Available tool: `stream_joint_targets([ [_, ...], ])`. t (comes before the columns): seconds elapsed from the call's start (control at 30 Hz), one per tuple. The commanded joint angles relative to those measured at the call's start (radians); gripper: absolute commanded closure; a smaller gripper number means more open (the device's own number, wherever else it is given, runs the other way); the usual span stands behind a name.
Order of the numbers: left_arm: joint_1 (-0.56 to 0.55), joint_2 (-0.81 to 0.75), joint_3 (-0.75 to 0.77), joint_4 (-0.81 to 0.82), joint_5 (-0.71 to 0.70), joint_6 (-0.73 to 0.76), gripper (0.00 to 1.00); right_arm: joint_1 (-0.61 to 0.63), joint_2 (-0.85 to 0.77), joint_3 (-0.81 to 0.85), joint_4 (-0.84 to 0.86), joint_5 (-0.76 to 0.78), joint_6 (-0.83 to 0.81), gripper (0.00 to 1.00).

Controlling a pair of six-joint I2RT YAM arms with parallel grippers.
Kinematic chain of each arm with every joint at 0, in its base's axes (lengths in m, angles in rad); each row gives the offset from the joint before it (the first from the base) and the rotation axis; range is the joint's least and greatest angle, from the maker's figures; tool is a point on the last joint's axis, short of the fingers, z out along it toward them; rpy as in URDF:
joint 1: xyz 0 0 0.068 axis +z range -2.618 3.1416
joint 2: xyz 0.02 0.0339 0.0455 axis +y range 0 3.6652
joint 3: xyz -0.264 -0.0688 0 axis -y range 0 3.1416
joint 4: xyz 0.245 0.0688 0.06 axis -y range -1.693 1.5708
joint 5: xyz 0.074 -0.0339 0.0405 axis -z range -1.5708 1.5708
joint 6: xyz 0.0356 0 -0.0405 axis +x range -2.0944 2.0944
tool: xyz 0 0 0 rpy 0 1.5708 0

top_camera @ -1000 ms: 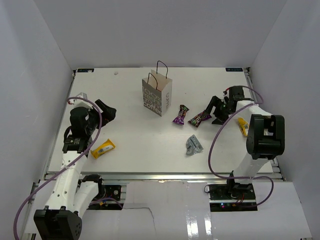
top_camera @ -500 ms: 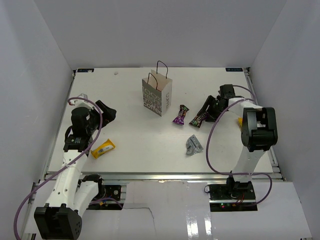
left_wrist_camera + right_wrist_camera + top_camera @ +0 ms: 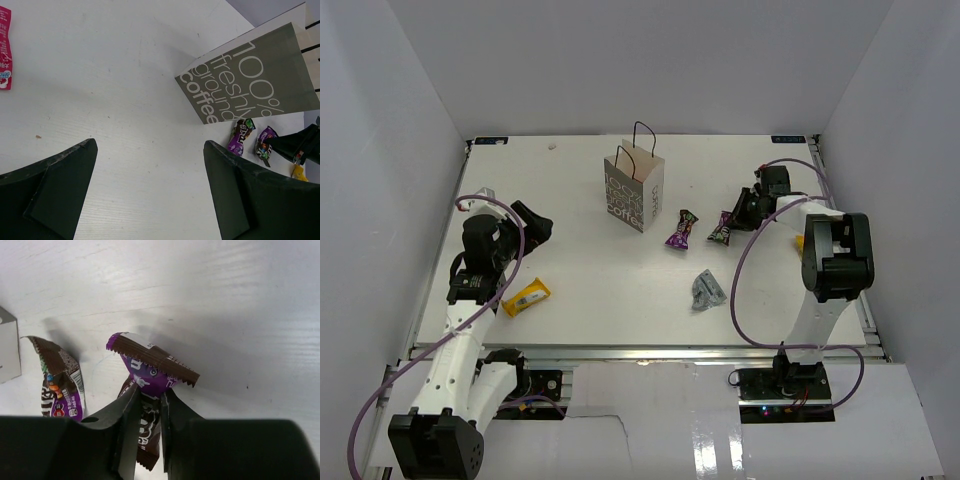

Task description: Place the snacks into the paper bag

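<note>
My right jaws pinch the crinkled purple-and-maroon wrapped snack packet (image 3: 150,365) across its middle, low over the white surface (image 3: 610,290), right of the upright pale grey paper bag with dark lettering (image 3: 635,190). I judge this the pick-up; next comes a lift and carry over the bag's open top. The right arm (image 3: 800,210) reaches far forward; my left jaws hang spread.

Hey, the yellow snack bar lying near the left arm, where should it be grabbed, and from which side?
Pinch the yellow bar across its narrow width, near mid-length, coming straight down from above. It lies flat on the table, slanted, so its long edges are probably the only sides fingers can straddle; turn the open left gripper to match that slant.
</note>
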Motion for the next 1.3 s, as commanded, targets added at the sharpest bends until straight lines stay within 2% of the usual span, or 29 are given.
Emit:
stream_joint_targets([
  [0.0,-0.001,-0.025,-0.008,0.017,0.014,-0.006,0.02,-0.001,-0.051,-0.015,0.072,-0.036,-0.179,0.82],
  [0.07,-0.001,-0.027,-0.012,0.022,0.032,-0.006,0.02,-0.002,-0.082,0.008,0.083,-0.121,-0.316,0.85],
  [0.17,-0.001,-0.028,-0.021,0.032,0.054,-0.012,0.02,-0.005,-0.129,0.027,0.088,-0.434,-0.52,0.87],
  [0.27,-0.001,-0.028,-0.028,0.038,0.067,-0.015,0.02,-0.002,-0.188,0.044,0.106,-0.598,-0.648,0.84],
  [0.47,0.0,-0.03,-0.034,0.048,0.077,-0.018,0.02,0.051,-0.26,0.168,0.056,-0.675,-0.79,0.84],
  [0.6,0.0,-0.038,-0.038,0.049,0.08,-0.021,0.02,0.134,-0.292,0.255,0.057,-0.687,-0.848,0.85],
  [0.73,0.0,-0.039,-0.041,0.054,0.086,-0.027,0.02,0.228,-0.273,0.37,0.129,-0.623,-0.801,0.85],
  [1.03,-0.001,-0.083,-0.084,0.052,0.115,-0.095,0.02,0.415,-0.167,0.53,0.36,-0.188,-0.682,0.91],
  [1.27,-0.001,-0.113,-0.106,0.051,0.113,-0.115,0.02,0.484,-0.082,0.568,0.436,-0.061,-0.698,0.91],
])
